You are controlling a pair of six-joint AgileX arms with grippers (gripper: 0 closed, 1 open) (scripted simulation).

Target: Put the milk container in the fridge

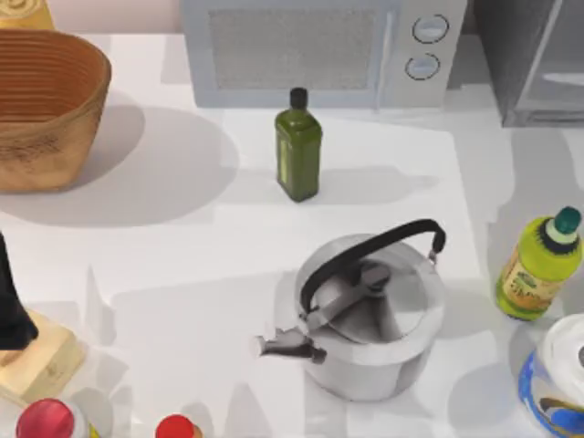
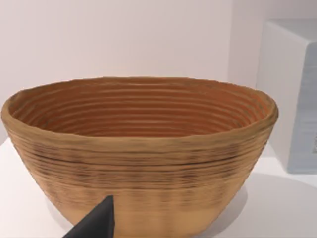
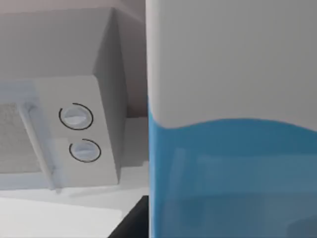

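The milk container [image 3: 230, 148] stands right in front of my right wrist camera, so close that I see one flat side of it, white above and blue below a wavy line. From above, it [image 1: 558, 379] sits at the bench's [image 1: 182, 255] right edge near the front, its white top up, just in front of the yellow-green bottle with a teal cap [image 1: 538, 266]. A dark wedge of my right gripper [image 3: 130, 223] pokes in beside the carton's lower part. I cannot tell how wide the gripper is, or whether it touches the carton.

The fridge [image 1: 529, 64] is at the back right corner, dark grey with a lighter frame, well apart from the carton. Just left of it is the light grey microwave [image 1: 319, 50] with two round dials [image 3: 75, 117]. A dark green glass bottle [image 1: 297, 151] stands upright in front of the microwave. A steel kettle [image 1: 370, 319] with a black handle sits mid-bench, spout towards the left.

My left arm [image 1: 11, 306] is at the left edge, above a pale wooden block [image 1: 41, 365]. Its gripper [image 2: 94, 223] faces the woven basket [image 2: 138, 148] at the back left, and I cannot tell how far open it is. Two red caps [image 1: 46, 420] show at the front left.
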